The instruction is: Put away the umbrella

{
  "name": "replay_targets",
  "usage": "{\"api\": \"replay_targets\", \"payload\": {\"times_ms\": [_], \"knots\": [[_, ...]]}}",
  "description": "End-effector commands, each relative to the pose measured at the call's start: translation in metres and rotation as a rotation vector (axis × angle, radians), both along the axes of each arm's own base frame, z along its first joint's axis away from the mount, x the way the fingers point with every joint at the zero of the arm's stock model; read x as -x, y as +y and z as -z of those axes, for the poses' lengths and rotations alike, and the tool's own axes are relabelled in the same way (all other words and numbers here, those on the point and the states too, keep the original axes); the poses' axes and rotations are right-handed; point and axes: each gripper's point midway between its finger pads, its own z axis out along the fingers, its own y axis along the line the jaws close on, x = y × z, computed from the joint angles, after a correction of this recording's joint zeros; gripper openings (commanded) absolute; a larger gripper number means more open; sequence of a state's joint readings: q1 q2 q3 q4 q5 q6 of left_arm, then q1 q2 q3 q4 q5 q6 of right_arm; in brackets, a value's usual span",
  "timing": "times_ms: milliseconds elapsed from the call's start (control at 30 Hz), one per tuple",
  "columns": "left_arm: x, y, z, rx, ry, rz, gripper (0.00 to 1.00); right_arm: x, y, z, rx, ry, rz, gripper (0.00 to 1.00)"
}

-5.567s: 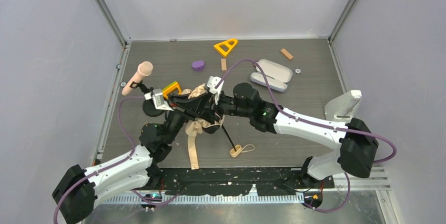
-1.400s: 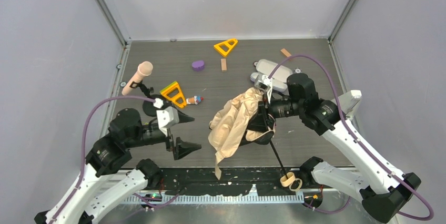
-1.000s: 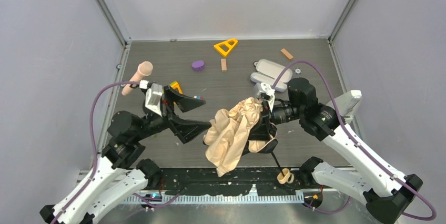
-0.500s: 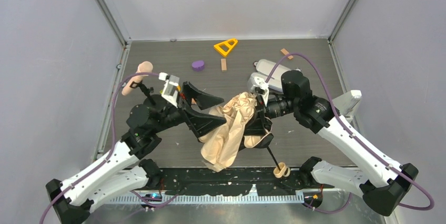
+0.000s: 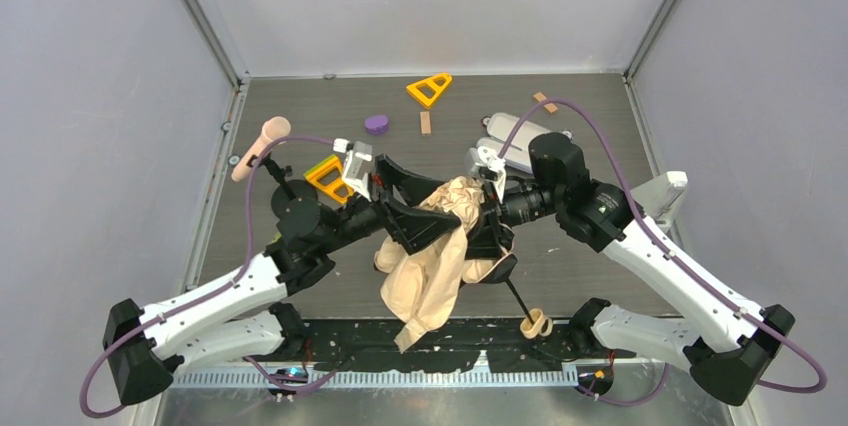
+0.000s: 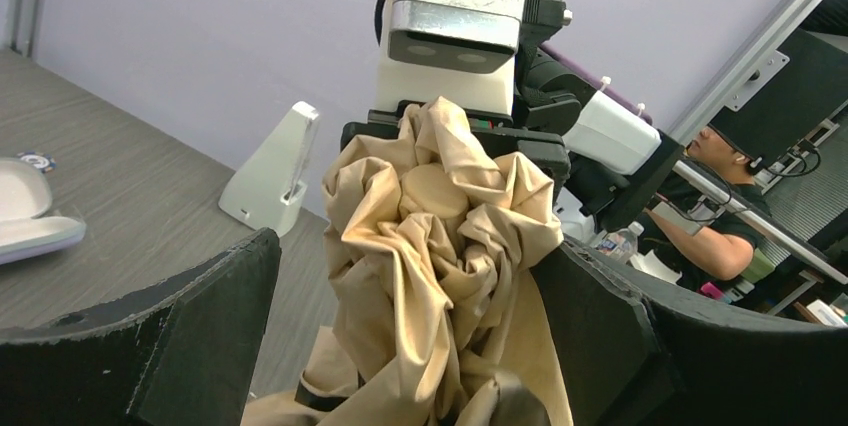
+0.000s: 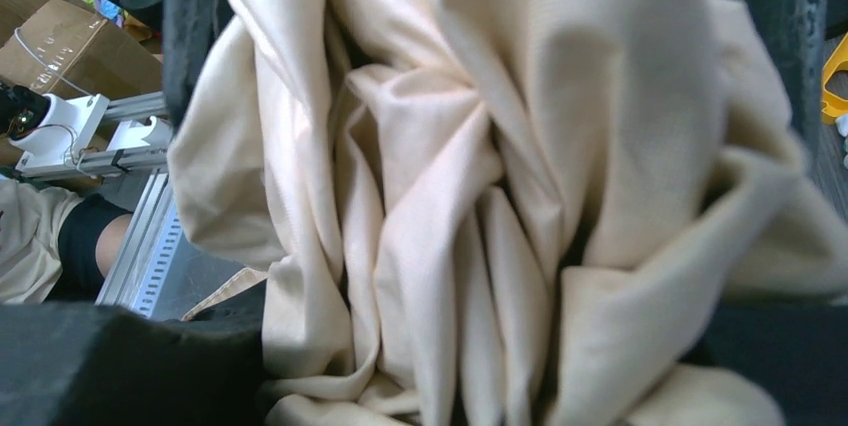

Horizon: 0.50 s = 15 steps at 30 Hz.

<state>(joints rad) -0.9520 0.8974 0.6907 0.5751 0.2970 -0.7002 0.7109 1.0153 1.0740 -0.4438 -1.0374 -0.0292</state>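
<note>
Holding the umbrella (image 5: 425,276) bunched above the middle of the table (image 5: 300,116), we are clamping our right gripper (image 5: 488,236) on its beige canopy, so the shaft and tan handle (image 5: 537,324) are dangling toward the near edge. Our left gripper (image 5: 445,208), jaws spread wide, is straddling the fabric, probably to gather it.

My left pincer (image 5: 448,211) stands wide, the bunched umbrella (image 5: 425,266) filling its gap. My right pincer (image 5: 492,231) clamps the cloth just beyond, barring passage. The microphone (image 5: 262,144) and orange triangle (image 5: 327,175) crowd the left. Far counter (image 5: 300,106) lies scattered with things.
</note>
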Motion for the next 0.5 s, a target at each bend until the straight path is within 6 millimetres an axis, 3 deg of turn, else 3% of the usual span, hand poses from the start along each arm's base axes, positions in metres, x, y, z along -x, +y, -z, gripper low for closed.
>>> {"api": "replay_targets", "payload": {"times_ms": [0, 167, 400, 467], "knots": [[0.0, -0.002, -0.029, 0.113, -0.045, -0.015, 0.99, -0.003, 0.004, -0.025, -0.043, -0.09, 0.0, 0.06], [0.006, -0.017, -0.027, 0.127, -0.029, 0.025, 0.99, -0.007, 0.005, -0.016, 0.019, -0.088, 0.014, 0.06], [0.022, -0.018, -0.024, 0.156, -0.076, 0.09, 1.0, -0.007, 0.004, -0.018, 0.032, -0.095, 0.013, 0.06], [0.025, -0.018, -0.022, 0.15, -0.082, 0.106, 0.93, -0.006, 0.003, -0.021, 0.022, -0.105, 0.013, 0.06]]}}
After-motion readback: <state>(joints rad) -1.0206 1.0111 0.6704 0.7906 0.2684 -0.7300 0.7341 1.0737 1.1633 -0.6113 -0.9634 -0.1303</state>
